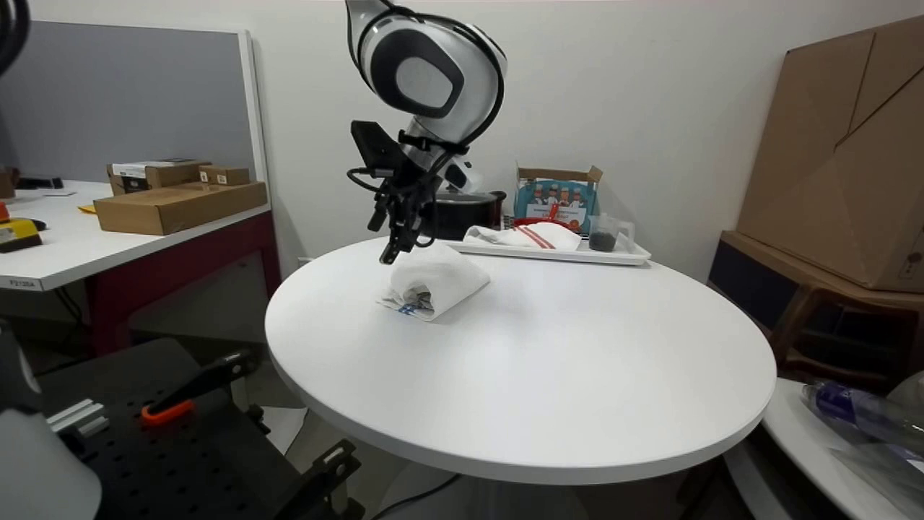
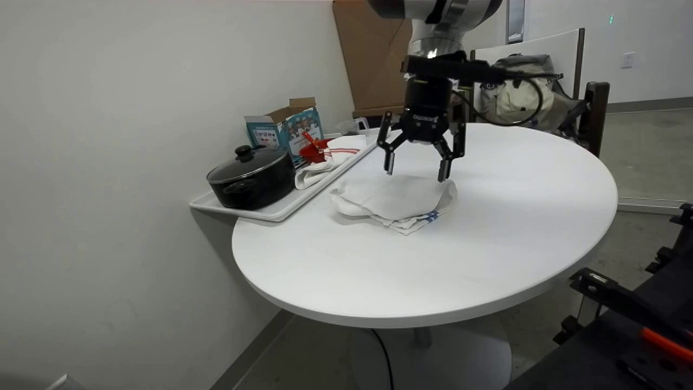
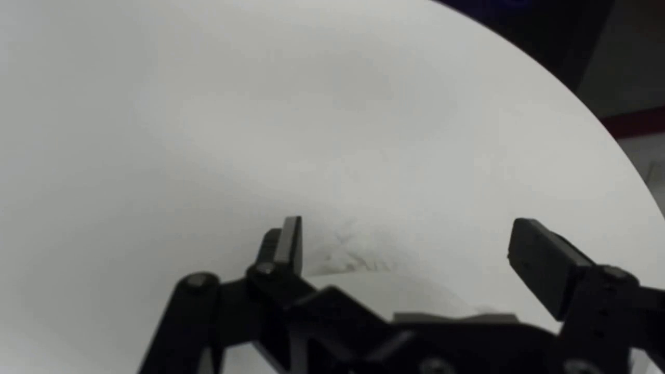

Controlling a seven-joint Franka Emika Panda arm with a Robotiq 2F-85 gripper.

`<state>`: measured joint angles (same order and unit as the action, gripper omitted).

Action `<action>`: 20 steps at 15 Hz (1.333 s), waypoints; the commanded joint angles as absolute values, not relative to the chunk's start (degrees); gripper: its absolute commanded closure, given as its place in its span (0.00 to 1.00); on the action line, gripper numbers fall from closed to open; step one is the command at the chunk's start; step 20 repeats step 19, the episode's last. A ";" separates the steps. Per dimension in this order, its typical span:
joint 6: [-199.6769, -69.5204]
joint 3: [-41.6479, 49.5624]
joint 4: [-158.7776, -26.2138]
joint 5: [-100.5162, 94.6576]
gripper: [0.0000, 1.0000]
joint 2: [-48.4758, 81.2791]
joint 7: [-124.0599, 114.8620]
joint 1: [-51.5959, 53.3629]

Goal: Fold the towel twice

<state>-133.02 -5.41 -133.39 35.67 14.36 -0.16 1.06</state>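
Note:
A white towel with a blue mark near one edge lies folded on the round white table. It shows in both exterior views (image 1: 449, 278) (image 2: 394, 196). Its layers are stacked loosely, with an opening at one end and lower layers sticking out at a corner. My gripper (image 2: 416, 175) is open and empty, pointing down just above the towel; in an exterior view its fingertips (image 1: 382, 243) appear by the towel's far left side. In the wrist view the fingers (image 3: 408, 234) stand wide apart, with part of the towel (image 3: 384, 291) blurred between them and partly hidden by the gripper.
The round table (image 1: 592, 375) has a white tray (image 1: 628, 254) at its edge by the wall. The tray holds a black lidded pot (image 2: 252, 176), a blue box (image 2: 303, 132), a red-striped cloth (image 2: 346, 145), a red utensil (image 2: 314, 150) and a clear cup (image 1: 603, 235).

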 commanded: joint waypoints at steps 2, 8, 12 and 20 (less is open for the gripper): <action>-123.83 -2.15 -142.16 18.22 0.00 1.90 -2.11 1.30; -133.96 -1.81 -156.84 2.39 0.00 -16.24 -5.26 0.61; -136.84 -2.31 -157.46 -3.98 0.00 -23.24 -4.77 -1.04; -136.70 -1.66 -157.41 -4.80 0.00 -27.29 -3.15 -1.30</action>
